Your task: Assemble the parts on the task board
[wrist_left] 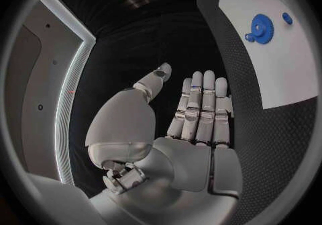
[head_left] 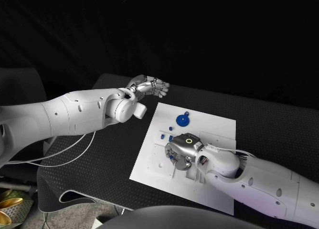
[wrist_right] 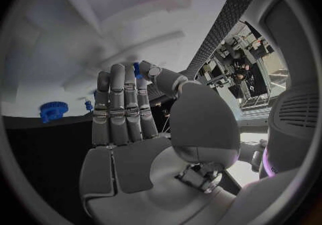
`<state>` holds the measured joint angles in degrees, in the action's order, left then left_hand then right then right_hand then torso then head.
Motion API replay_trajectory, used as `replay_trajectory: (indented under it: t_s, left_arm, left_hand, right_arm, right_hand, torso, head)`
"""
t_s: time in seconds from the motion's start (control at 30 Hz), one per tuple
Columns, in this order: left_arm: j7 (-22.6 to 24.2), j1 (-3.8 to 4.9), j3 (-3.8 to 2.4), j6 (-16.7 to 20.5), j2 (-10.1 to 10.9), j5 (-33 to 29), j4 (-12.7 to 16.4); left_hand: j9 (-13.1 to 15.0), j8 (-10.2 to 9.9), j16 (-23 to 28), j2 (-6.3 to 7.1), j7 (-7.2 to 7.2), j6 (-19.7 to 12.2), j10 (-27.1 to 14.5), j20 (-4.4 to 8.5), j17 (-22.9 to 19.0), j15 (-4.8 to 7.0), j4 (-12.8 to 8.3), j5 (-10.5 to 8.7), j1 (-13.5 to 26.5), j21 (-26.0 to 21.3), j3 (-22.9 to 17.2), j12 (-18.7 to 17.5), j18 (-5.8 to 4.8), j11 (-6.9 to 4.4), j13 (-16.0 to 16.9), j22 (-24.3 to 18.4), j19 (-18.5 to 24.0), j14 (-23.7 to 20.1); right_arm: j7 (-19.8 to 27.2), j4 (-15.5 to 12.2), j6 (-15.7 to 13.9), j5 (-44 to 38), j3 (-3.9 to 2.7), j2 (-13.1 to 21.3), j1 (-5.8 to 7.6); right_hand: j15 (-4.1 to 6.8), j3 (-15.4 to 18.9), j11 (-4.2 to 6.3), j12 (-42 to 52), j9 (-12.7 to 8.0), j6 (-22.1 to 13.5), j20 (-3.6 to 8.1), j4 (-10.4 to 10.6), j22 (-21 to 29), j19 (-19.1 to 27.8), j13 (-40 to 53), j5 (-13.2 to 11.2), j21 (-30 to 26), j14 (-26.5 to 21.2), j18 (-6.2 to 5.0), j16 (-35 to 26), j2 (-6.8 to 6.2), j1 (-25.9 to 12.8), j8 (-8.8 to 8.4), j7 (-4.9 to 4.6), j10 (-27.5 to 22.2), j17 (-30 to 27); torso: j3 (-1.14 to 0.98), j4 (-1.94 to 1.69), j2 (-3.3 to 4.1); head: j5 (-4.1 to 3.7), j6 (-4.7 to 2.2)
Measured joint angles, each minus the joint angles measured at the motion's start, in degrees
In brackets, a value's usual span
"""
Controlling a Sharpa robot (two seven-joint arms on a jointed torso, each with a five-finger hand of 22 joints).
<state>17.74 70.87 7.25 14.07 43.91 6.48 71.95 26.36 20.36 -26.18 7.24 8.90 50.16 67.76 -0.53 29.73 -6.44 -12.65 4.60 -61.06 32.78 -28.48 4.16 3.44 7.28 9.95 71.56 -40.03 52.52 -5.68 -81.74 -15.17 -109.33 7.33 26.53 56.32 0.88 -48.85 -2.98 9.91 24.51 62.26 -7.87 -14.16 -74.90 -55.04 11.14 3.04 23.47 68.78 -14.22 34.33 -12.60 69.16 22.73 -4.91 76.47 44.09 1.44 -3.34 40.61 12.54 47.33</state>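
Pinching small blue part (wrist_right: 136, 69), right robot hand (head_left: 181, 153) over task board (head_left: 221, 125), blue gear (head_left: 183, 119) on it

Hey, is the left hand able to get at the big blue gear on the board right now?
Probably yes. The left hand is open and holds nothing, off the task board's far corner, and the blue gear lies uncovered near that corner. The right hand works nearer the robot, out of the way.

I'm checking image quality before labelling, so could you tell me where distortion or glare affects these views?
Both wrist views are fisheye circles: in the left wrist view the task board has curved edges; in the right wrist view the bright board washes out behind the right robot hand. The head view is undistorted but dark around the board.
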Motion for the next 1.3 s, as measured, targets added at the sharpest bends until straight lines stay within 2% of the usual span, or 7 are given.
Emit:
replay_trajectory:
  t_s: [0.27,0.7,0.8,0.87,0.93,1.03,1.3]
  left_arm:
    - [-0.1,0.01,0.0,0.0,0.03,0.0,0.02]
    - [-0.21,0.06,0.0,0.0,0.12,0.0,0.06]
    - [-0.29,0.06,0.0,0.0,0.13,0.0,0.06]
    - [-0.36,0.07,0.0,0.0,0.12,0.0,0.05]
    - [-0.45,0.07,0.0,-0.03,0.06,0.0,0.04]
    - [-0.53,0.08,0.0,-0.04,0.02,0.0,0.01]
    - [-0.63,0.08,0.0,-0.03,0.09,0.0,-0.01]
  left_hand:
    - [0.0,0.0,0.0,0.0,0.0,0.0,0.0,0.0,0.06,0.0,0.0,0.0,0.0,0.0,0.0,0.0,-0.04,0.0,0.0,0.0,0.0,0.0]
    - [-0.05,0.0,0.01,0.0,0.0,0.0,0.0,0.0,0.12,0.0,0.0,0.0,0.0,-0.2,0.0,0.0,-0.33,-0.01,-0.08,0.0,0.0,0.0]
    - [-0.05,0.0,0.2,0.0,0.0,0.0,0.0,0.0,0.2,0.0,0.0,0.0,0.0,-0.2,0.0,0.0,-0.35,-0.01,-0.1,0.0,0.0,0.0]
    - [-0.09,0.23,0.23,0.0,0.0,0.0,0.01,0.0,0.28,0.0,0.14,0.0,0.0,-0.21,-0.14,0.0,-0.36,-0.01,-0.15,0.01,0.0,0.0]
    - [-0.12,0.23,0.23,0.0,0.0,0.0,0.01,0.0,0.33,0.0,0.2,0.0,0.0,-0.21,-0.2,0.0,-0.37,-0.01,-0.17,0.04,0.0,0.01]
    - [-0.12,0.23,0.23,0.0,0.11,-0.11,0.01,0.0,0.33,0.0,0.2,0.0,0.0,-0.21,-0.2,0.0,-0.37,-0.01,-0.17,0.05,0.0,0.01]
    - [-0.13,0.23,0.23,0.0,0.21,-0.21,0.01,0.0,0.4,0.0,0.2,0.0,0.0,-0.21,-0.2,0.0,-0.4,-0.01,-0.23,0.04,0.0,0.0]
  right_arm:
    - [0.03,0.29,0.12,0.12,0.14,-0.14,0.05]
    - [0.03,0.3,-0.01,0.96,0.14,0.15,0.12]
    - [0.02,0.22,-0.24,1.29,0.17,0.27,0.11]
    - [-0.01,0.09,-0.45,1.42,0.2,0.39,0.09]
    - [-0.06,-0.07,-0.77,1.56,0.21,0.56,0.09]
    - [-0.16,-0.17,-1.35,1.67,0.21,0.8,0.1]
    - [-1.0,-0.37,-2.89,1.75,0.28,1.55,0.11]
  right_hand:
    - [-0.27,0.0,-0.44,-1.07,-0.06,-0.46,-0.33,0.0,-0.02,0.34,0.14,0.0,0.0,-0.27,0.0,-1.34,0.4,-0.41,-0.35,-0.44,-0.44,0.17]
    - [-1.39,2.29,-1.67,-2.74,-0.54,-2.74,-1.19,0.45,-0.04,2.97,0.06,1.85,-1.11,-1.94,-0.01,-3.83,-2.24,-3.48,-2.0,-1.51,-2.35,0.07]
    - [-2.07,3.51,-1.22,-3.74,-1.03,-4.18,-1.53,0.63,-0.04,4.46,0.06,1.85,-1.52,-3.15,0.0,-5.01,-3.07,-4.31,-3.0,-2.35,-2.88,-0.35]
    - [-2.55,4.36,-0.92,-4.08,-1.28,-5.1,-1.75,0.42,-0.04,5.56,0.06,3.77,-1.93,-4.0,-0.01,-5.76,-3.35,-4.59,-3.39,-2.66,-3.23,-0.65]
    - [-3.05,4.99,-1.92,-4.65,-1.52,-5.85,-2.04,-0.08,-0.04,6.6,-0.02,5.37,-2.2,-4.74,0.0,-6.51,-3.38,-4.61,-3.67,-2.99,-5.09,-1.02]
    - [-3.78,6.34,-4.09,-5.13,-1.88,-7.32,-2.39,-0.95,-0.03,8.36,-2.62,5.41,-2.98,-6.28,0.01,-7.53,-3.83,-5.06,-4.45,-3.64,-7.79,-1.54]
    - [-4.44,7.34,-4.81,-5.32,-2.24,-8.58,-2.73,-1.64,-0.03,9.54,-3.93,4.06,-3.31,-7.38,0.0,-8.27,-4.06,-5.29,-4.98,-4.29,-9.33,-2.02]
  torso:
    - [-0.01,-0.01,0.0]
    - [0.01,0.0,-0.03]
    - [-0.01,0.0,-0.03]
    - [-0.02,0.0,-0.03]
    - [-0.01,-0.03,-0.03]
    - [-0.01,-0.09,-0.03]
    - [0.0,-0.05,-0.02]
  head:
    - [-0.04,0.07]
    - [-0.15,0.09]
    - [-0.14,0.08]
    - [-0.15,0.06]
    - [-0.22,0.02]
    - [-0.32,-0.05]
    - [-0.37,-0.23]
